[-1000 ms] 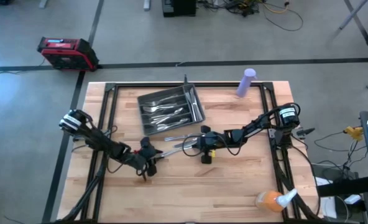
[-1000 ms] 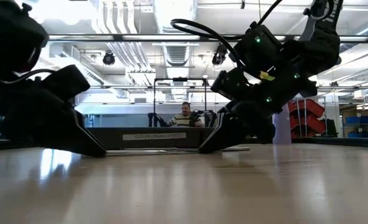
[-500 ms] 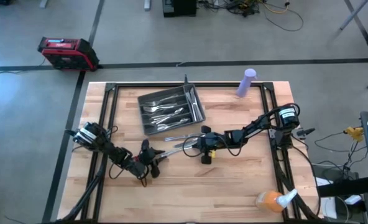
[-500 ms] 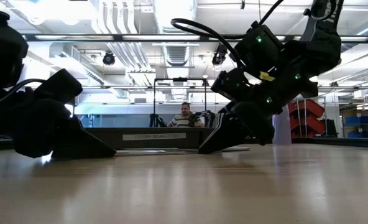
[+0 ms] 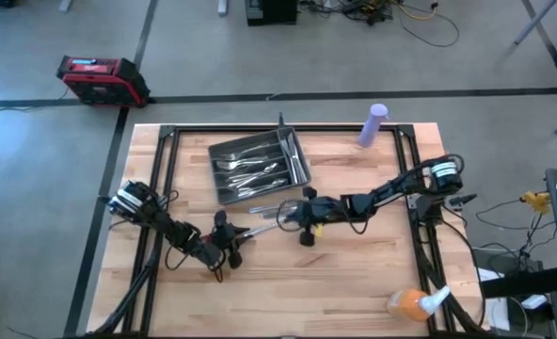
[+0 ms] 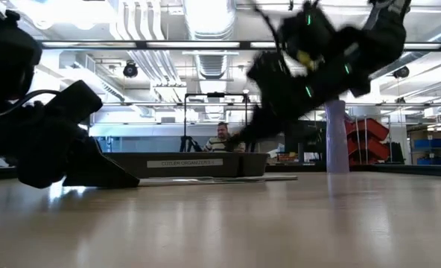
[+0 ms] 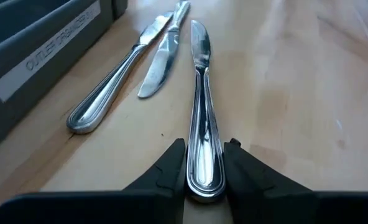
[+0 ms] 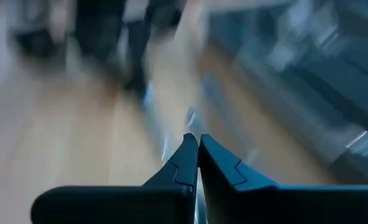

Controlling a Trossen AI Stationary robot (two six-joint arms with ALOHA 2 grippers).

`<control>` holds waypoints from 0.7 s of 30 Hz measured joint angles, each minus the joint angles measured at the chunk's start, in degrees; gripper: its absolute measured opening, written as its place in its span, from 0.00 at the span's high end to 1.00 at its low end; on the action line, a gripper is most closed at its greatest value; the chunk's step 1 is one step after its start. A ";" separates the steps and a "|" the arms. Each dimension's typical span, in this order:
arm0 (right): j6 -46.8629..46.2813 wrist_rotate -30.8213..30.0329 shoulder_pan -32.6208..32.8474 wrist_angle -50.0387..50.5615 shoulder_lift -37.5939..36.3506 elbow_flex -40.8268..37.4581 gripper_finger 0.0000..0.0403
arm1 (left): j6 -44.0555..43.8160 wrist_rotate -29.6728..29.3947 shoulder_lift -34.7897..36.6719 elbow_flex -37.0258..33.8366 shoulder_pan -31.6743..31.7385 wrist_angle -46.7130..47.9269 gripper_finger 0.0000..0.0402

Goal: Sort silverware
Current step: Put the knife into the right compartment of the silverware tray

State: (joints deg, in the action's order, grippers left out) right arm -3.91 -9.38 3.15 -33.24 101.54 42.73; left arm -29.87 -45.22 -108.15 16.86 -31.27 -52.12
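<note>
The dark grey compartmented plastic tray (image 5: 258, 168) sits toward the far side of the pale wooden table (image 5: 373, 282), its long slots already holding a heap of shiny metal forks, spoons and knives (image 5: 250, 168); which slot holds which kind I cannot tell from here. Its near wall carries a white label (image 7: 56, 46). Just beside that wall, on the bare wood, lie two more silver knives (image 7: 140, 59), touching each other near their blades.

The left gripper (image 7: 204, 180) is low on the table, its two dark fingers (image 7: 171, 171) pressed against the handle end of a third slim silver knife (image 7: 199, 106) that lies flat, blade pointing away. The right gripper (image 5: 288, 215) hangs above the table near the tray's near right corner, fingers brought together until they meet; whether a piece is pinched between them I cannot tell.

A lilac cylindrical plastic bottle (image 5: 373, 124) stands upright at the far right of the table.
</note>
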 joint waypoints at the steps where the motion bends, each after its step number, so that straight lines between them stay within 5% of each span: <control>1: 0.23 -0.71 -0.45 0.14 -1.10 0.47 1.00 | 1.54 0.41 1.22 0.00 0.02 0.91 0.84; 7: 11.84 2.20 -1.33 8.14 -4.04 4.65 0.98 | 10.14 0.60 9.69 3.18 0.64 13.39 0.84; 11: 9.35 2.61 -1.53 19.08 -4.39 11.23 0.86 | 16.13 -2.58 15.30 6.92 2.59 22.22 0.84; 15: 8.87 -3.06 -2.42 27.49 -4.26 17.51 0.72 | 24.38 -2.77 20.16 9.11 6.31 22.71 0.84; 21: 19.64 -1.00 -2.51 33.35 -3.97 23.64 0.60 | 35.92 4.55 25.30 11.52 15.06 23.16 0.84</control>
State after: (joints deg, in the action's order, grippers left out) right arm 15.73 -10.37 0.65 0.10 97.56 66.37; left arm 6.06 -40.67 -82.85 28.38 -16.21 -28.96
